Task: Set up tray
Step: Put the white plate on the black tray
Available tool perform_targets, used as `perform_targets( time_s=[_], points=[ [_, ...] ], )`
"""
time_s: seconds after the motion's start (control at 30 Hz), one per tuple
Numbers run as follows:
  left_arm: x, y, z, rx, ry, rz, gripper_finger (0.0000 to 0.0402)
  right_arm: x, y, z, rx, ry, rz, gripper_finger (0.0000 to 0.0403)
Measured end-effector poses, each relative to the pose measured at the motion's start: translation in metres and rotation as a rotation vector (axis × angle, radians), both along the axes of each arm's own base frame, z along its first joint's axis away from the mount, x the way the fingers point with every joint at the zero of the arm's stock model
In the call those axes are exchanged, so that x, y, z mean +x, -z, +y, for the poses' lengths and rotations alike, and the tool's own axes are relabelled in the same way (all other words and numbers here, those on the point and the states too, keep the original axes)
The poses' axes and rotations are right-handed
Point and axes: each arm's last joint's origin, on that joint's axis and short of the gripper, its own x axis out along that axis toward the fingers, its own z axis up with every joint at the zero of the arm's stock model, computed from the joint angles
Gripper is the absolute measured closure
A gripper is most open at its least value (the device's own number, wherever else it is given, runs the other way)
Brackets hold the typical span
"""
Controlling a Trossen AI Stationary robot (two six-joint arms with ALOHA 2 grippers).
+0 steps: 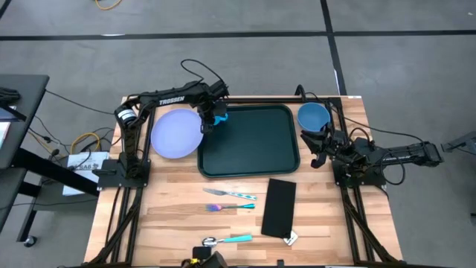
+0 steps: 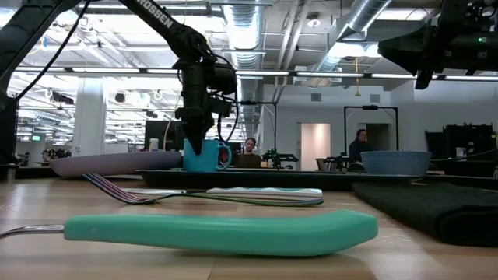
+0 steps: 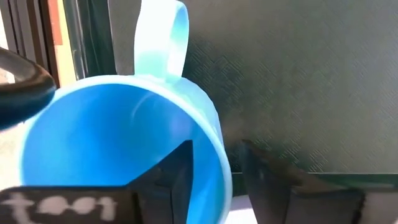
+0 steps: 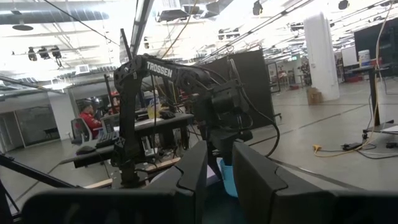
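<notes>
Left pincer (image 3: 214,177) spread astride blue mug (image 3: 118,137) rim, on tray's (image 1: 249,141) corner. Right pincer (image 1: 318,152) beside tray; spread unclear.

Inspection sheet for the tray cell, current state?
Surface: wood table.
Job's things: green tray at centre; blue mug upright at its far left corner; lilac plate left of tray; blue bowl right of it.
Clutter: black napkin, fork, spoon.
Grippers: left pincer straddles mug wall, open; right pincer idle near bowl.
Cables: yellow and black loops on floor, left.
Surroundings: people seated behind.
</notes>
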Motion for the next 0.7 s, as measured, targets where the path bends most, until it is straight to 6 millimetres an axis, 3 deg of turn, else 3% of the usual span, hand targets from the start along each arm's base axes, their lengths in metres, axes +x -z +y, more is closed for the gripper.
perform_targets(
  time_s=[0.13,0.53,0.7],
  points=[
    [-0.001,-0.001,0.0,0.017,-0.005,0.023,0.0272,0.0,0.0,0.0,0.0,0.0,0.0,0.0335],
    [0.002,-0.03,0.003,0.006,-0.022,0.014,0.0271,0.0,0.0,0.0,0.0,0.0,0.0,0.0335],
    [-0.002,-0.055,-0.001,-0.025,-0.032,0.068,0.0271,0.0,0.0,0.0,0.0,0.0,0.001,0.0335]
  ],
)
